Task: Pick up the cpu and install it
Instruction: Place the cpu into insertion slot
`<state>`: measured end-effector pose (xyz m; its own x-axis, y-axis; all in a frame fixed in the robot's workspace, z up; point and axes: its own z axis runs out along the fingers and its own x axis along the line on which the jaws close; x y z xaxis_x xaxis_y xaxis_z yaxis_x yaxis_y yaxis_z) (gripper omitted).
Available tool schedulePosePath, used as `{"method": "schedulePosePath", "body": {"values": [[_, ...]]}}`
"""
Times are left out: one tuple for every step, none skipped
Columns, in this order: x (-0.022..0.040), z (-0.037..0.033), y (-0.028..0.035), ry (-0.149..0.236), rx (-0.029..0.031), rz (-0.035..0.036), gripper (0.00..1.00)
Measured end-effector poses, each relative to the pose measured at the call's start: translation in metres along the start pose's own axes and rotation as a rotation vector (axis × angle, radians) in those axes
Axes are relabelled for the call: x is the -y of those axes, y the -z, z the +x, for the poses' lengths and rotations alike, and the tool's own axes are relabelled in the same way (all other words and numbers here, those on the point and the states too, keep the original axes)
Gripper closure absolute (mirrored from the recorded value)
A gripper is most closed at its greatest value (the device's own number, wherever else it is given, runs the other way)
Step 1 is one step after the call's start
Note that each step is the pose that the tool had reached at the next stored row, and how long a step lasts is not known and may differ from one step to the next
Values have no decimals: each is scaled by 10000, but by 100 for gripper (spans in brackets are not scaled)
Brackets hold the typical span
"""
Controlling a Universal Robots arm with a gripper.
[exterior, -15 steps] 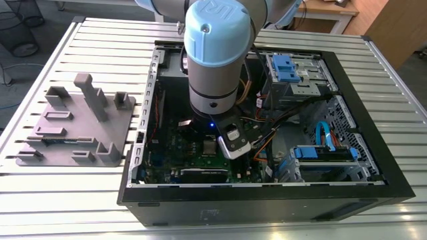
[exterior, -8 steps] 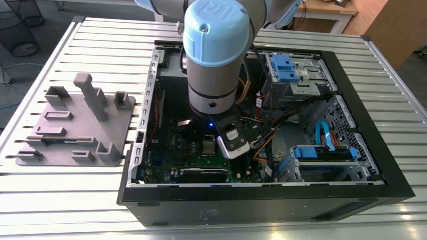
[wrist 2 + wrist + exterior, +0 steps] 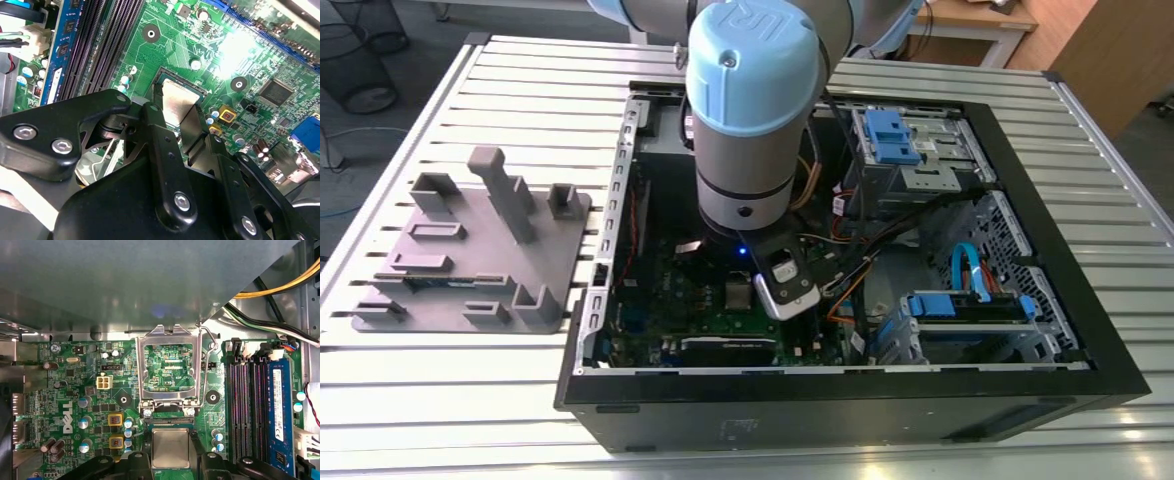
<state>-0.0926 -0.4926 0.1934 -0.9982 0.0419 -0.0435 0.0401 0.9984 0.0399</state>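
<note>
**CPU at the socket, retention frame not yet closed**

The arm reaches down into the open computer case, and the gripper hangs low over the motherboard. In both wrist views the cpu lies flat, silvery top up, inside the dark socket surround, directly under the gripper. The jaws flank the cpu closely, but I cannot tell whether they are clamped on it or have just let go.

The pick-up looks done and the chip appears to sit in or on its seat, though full seating cannot be confirmed. The hinged load plate lies swung open just beside the socket with its lever released, so the install is unfinished. The gray fixture sits well apart on the table
</note>
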Motion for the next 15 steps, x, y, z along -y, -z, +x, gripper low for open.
{"method": "schedulePosePath", "body": {"values": [[0, 0, 0, 0, 0, -1, 61], [0, 0, 0, 0, 0, -1, 61], [0, 0, -1, 0, 1, -1, 61], [0, 0, -1, 0, 0, -1, 61], [0, 0, -1, 0, 1, -1, 61], [0, 0, -1, 0, 0, -1, 61], [0, 0, -1, 0, 1, -1, 61], [0, 0, -1, 0, 1, -1, 60], [0, 0, -1, 0, 0, -1, 60], [0, 0, -1, 0, 1, -1, 60], [0, 0, -1, 0, 1, -1, 53], [0, 0, -2, 0, 1, -2, 53], [0, 0, -1, 0, 1, -1, 53], [0, 0, -1, 0, 0, -1, 53], [0, 0, -1, 0, 1, -1, 53]]}}
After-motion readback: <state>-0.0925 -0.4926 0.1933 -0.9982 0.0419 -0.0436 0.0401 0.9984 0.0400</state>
